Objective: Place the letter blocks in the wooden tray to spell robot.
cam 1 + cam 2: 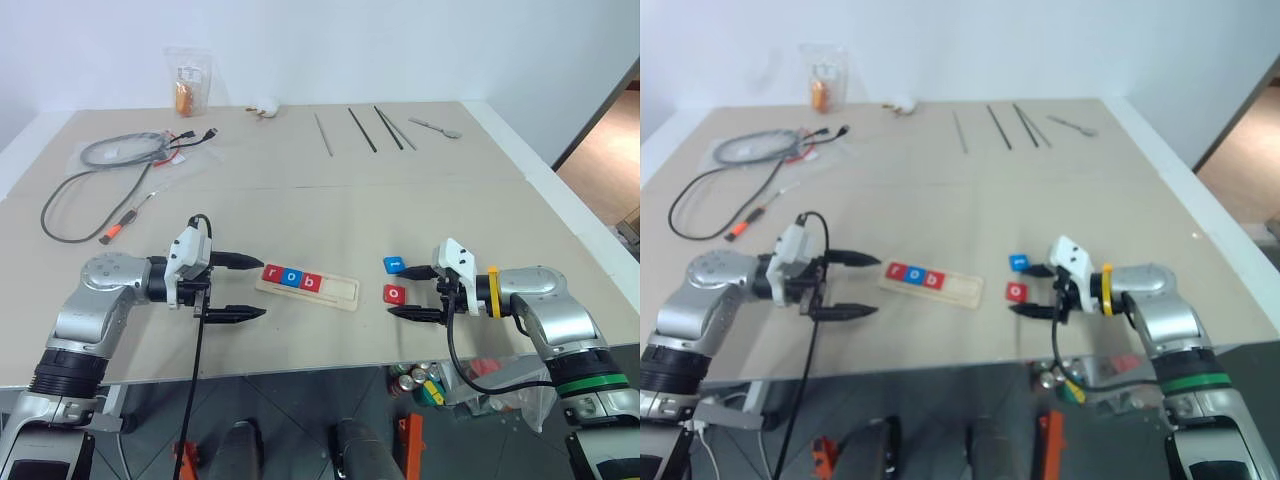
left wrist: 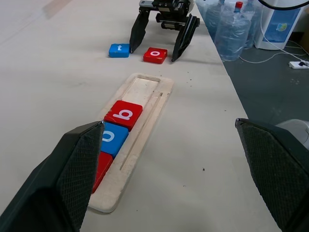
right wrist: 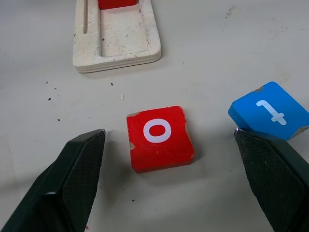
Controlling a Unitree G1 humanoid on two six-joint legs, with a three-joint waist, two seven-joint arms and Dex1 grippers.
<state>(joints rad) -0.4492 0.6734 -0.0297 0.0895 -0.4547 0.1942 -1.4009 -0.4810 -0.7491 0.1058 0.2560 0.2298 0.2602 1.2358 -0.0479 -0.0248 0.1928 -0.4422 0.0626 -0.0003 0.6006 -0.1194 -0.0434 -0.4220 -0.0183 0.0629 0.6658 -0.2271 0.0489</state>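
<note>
From the head camera, the long pale wooden tray (image 1: 307, 287) is lying near the front edge of the beige table (image 1: 330, 200), holding three flat square letter blocks at its left end: a red "r" block (image 1: 272, 273), a blue "o" block (image 1: 290, 278) and a red "b" block (image 1: 311, 283). The tray's right part is sitting bare. The left gripper (image 1: 238, 287) is hovering just left of the tray, its two black fingers spread wide and holding nothing. The right gripper (image 1: 421, 293) is hanging right of the tray, fingers parted around a red "o" tile (image 1: 395, 294), with a blue "t" tile (image 1: 393, 265) just beyond it. A grey coiled cable (image 1: 120, 150) is lying at the far left.

In the left wrist camera, the tray (image 2: 145, 101) is stretching away with the b, o and r blocks in its groove, and the other gripper (image 2: 159, 42) is standing over the two loose tiles.

In the right wrist camera, the red "o" tile (image 3: 160, 138) is lying flat between the open fingers (image 3: 72, 183), touching neither, while the blue "t" tile (image 3: 270, 111) is resting tilted against the other finger.
</note>
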